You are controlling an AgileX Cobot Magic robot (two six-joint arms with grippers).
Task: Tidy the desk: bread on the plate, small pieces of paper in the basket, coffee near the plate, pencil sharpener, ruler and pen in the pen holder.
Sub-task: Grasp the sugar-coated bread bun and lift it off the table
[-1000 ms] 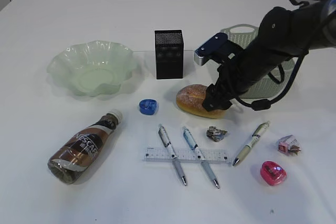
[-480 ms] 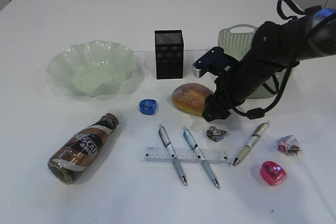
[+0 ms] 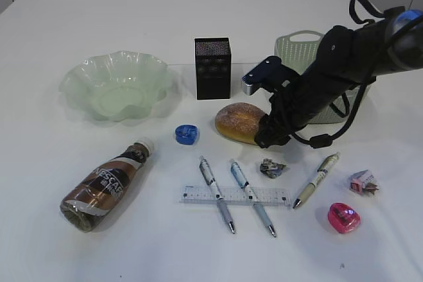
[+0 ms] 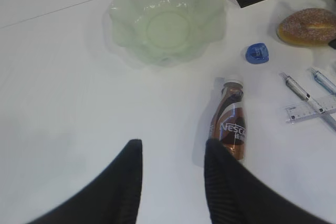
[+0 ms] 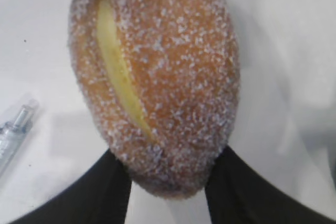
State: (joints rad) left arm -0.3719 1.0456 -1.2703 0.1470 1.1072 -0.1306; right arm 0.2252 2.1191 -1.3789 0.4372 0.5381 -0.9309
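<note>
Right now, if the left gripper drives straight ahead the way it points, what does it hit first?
Probably the coffee bottle, lying just ahead and slightly right of the left gripper. Depth is unclear; it may pass left, towards the plate.

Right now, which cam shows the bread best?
Right wrist view: the bread fills the frame between the right gripper fingers. Exterior shows it whole but small, partly behind the arm; left wrist catches it at the frame's edge.
</note>
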